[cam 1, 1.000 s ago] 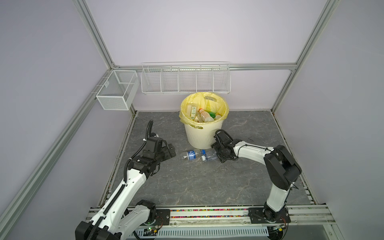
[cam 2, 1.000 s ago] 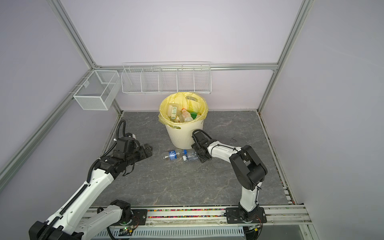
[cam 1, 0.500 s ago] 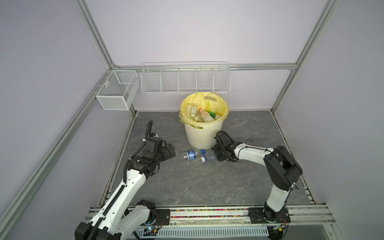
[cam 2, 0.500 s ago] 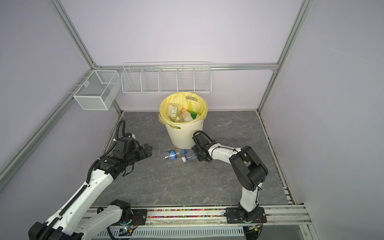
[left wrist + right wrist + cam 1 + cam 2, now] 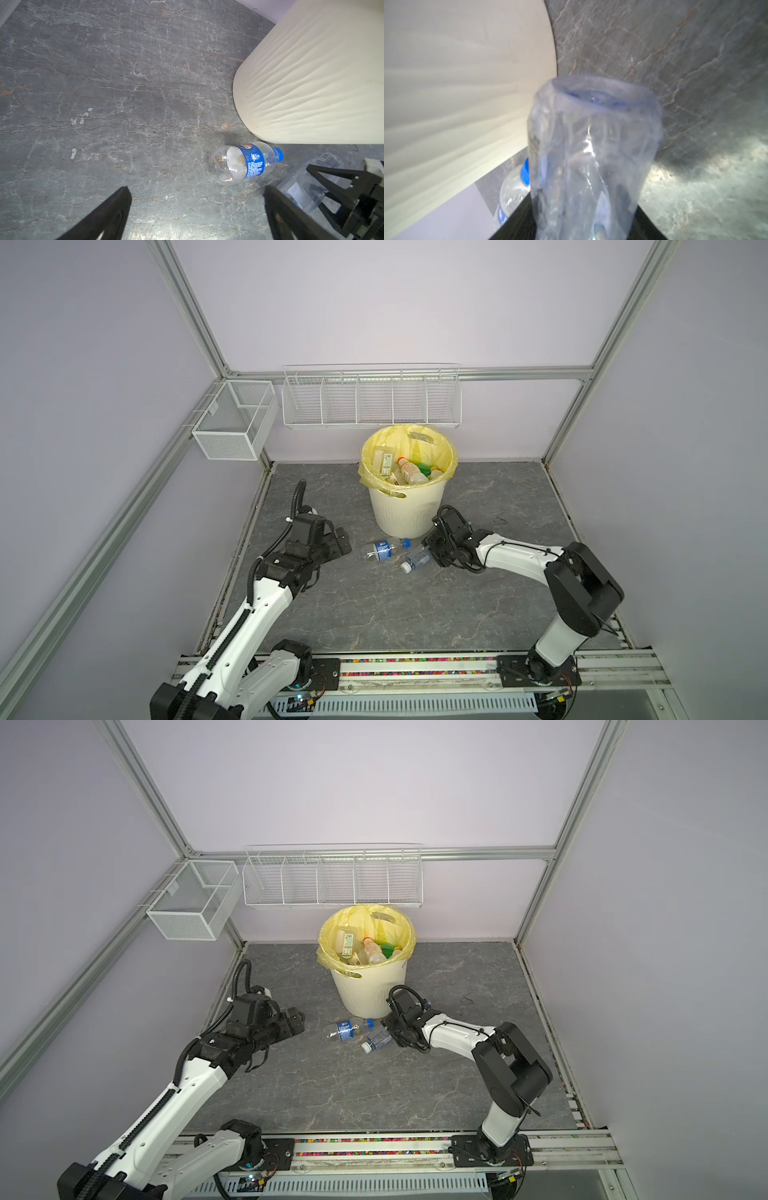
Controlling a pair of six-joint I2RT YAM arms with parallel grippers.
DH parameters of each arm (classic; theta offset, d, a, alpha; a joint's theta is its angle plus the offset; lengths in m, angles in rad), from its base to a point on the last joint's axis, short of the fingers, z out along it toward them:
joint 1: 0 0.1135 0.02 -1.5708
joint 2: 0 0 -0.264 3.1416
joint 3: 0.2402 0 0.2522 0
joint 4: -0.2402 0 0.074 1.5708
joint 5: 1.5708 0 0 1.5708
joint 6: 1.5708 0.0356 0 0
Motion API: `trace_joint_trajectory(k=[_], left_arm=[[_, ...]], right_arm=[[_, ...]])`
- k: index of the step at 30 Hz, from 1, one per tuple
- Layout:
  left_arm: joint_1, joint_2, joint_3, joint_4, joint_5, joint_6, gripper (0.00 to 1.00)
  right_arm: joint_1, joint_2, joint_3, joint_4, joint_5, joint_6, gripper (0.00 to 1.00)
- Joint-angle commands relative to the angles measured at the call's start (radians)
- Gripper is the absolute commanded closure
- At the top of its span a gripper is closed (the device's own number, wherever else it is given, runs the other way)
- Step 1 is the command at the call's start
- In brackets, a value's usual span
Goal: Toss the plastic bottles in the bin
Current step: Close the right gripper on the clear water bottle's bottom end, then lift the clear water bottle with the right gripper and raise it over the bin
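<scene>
The right gripper (image 5: 428, 553) is clamped on a crumpled white-capped clear bottle (image 5: 413, 563), just below frame centre in both top views. The left gripper (image 5: 344, 541) hovers with its jaws wide apart, left of a blue-capped bottle (image 5: 384, 551). That bottle lies on the grey floor (image 5: 374, 614) just below the bin (image 5: 407, 510), which holds other bottles (image 5: 409, 470).

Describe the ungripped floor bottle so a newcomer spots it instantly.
Find the yellow-lined cream bin at the back of the floor. Right at its base lies the blue-capped bottle, on its side. Blue cap and blue label mark it; its neighbour, the white-capped bottle, is clamped in the right gripper.
</scene>
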Motion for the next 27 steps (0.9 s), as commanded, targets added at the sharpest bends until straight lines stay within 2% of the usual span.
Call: trace_joint_trajectory(k=[1,5,13,21,27], left_arm=[[0.006,0.010,0.028,-0.022,0.018,0.003,0.00],[0.006,0.016,0.050,-0.042,0.043,0.019,0.00],[0.006,0.011,0.065,-0.050,0.023,0.019,0.00],[0.006,-0.028,0.073,-0.049,0.011,0.012,0.01],[0.006,-0.070,0.056,-0.005,0.034,0.026,0.01]], right_arm=[[0.027,-0.060,-0.062,0.014,0.010,-0.012,0.43],[0.046,-0.112,-0.078,-0.015,0.018,-0.047,0.42],[0.071,-0.245,-0.131,-0.077,0.071,-0.136,0.42],[0.073,-0.332,-0.103,-0.168,0.116,-0.278,0.42],[0.071,-0.355,-0.028,-0.209,0.096,-0.378,0.42]])
